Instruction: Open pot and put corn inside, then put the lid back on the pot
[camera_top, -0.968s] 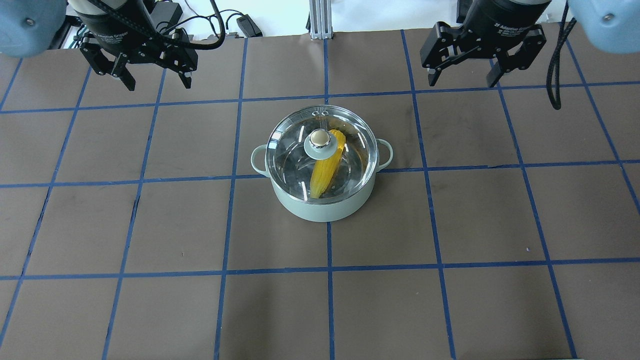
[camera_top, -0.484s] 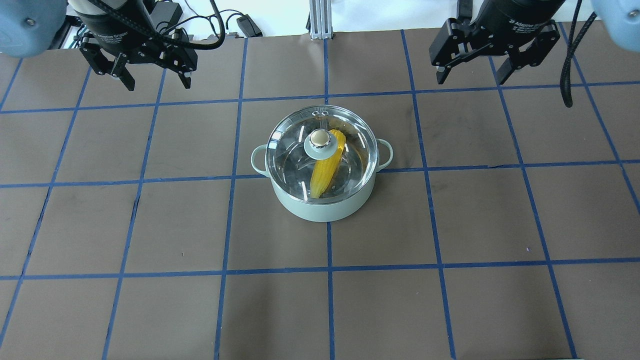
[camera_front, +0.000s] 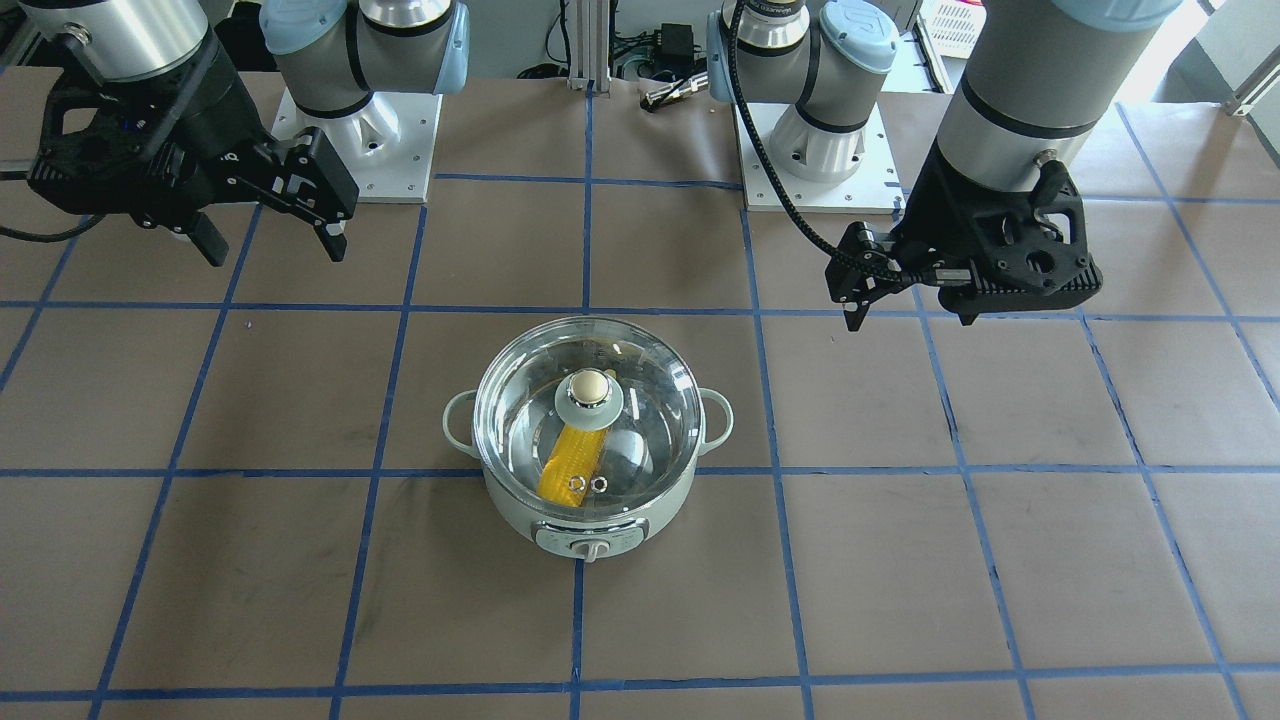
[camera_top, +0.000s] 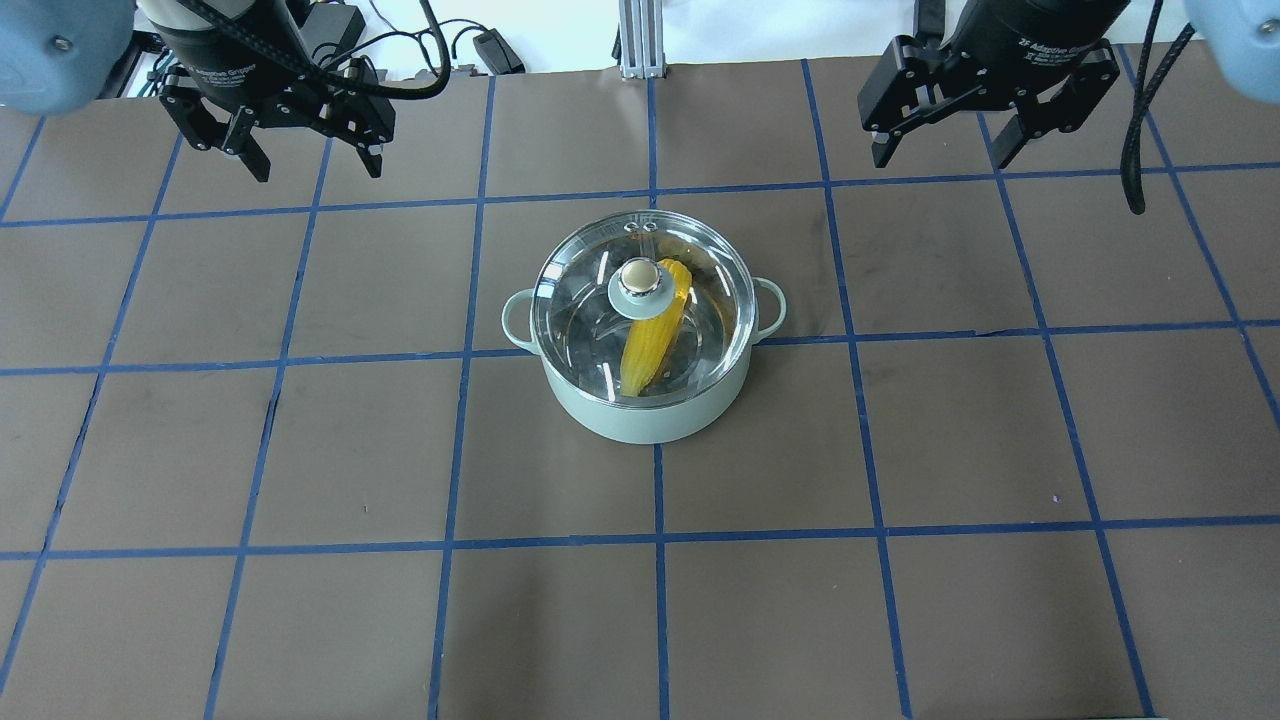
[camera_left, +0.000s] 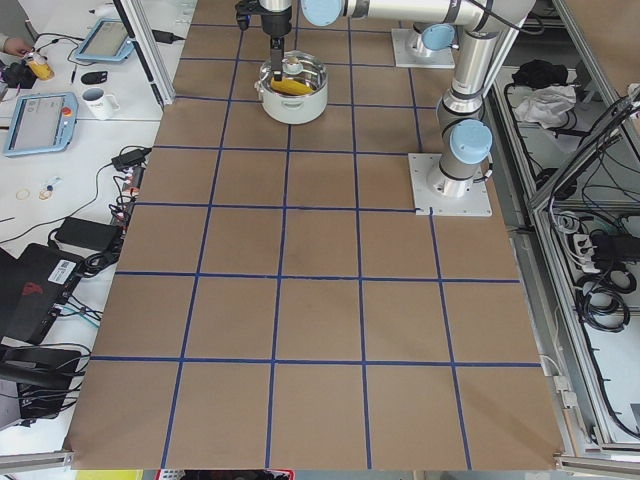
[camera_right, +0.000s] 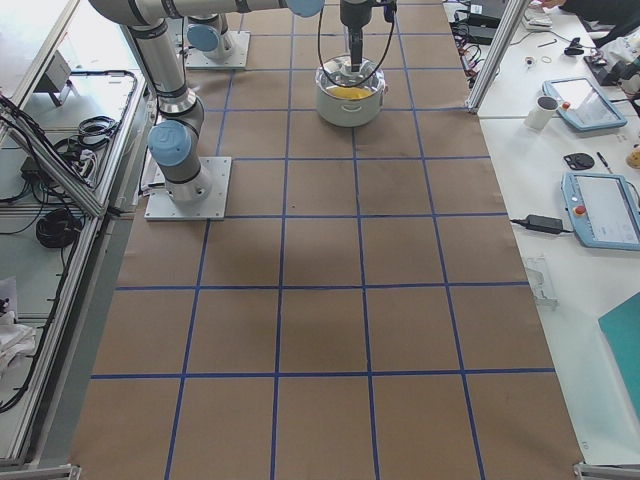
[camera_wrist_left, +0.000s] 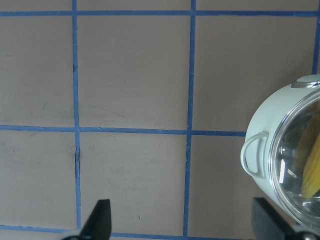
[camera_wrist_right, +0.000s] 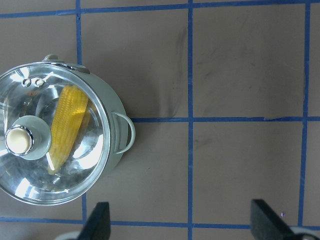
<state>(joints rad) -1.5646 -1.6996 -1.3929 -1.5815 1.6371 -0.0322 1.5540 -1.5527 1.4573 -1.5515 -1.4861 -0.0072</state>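
Observation:
The mint-green pot (camera_top: 640, 415) stands at the table's middle, its dial facing away from me (camera_front: 590, 548). The glass lid (camera_top: 590, 290) with its beige knob sits on the pot. The yellow corn (camera_top: 648, 345) lies inside and shows through the glass, as it does in the right wrist view (camera_wrist_right: 67, 122). My left gripper (camera_top: 318, 168) is open and empty, high at the back left, well away from the pot. My right gripper (camera_top: 941, 158) is open and empty, high at the back right. The left wrist view shows the pot's side handle (camera_wrist_left: 252, 155).
Brown table cover with a blue tape grid (camera_top: 660, 535). The arm bases (camera_front: 360, 130) stand on white plates at the robot's side. A bench with tablets and cables runs along the table's far side.
My right gripper has barely moved. The left gripper, pot, lid and corn have not moved.

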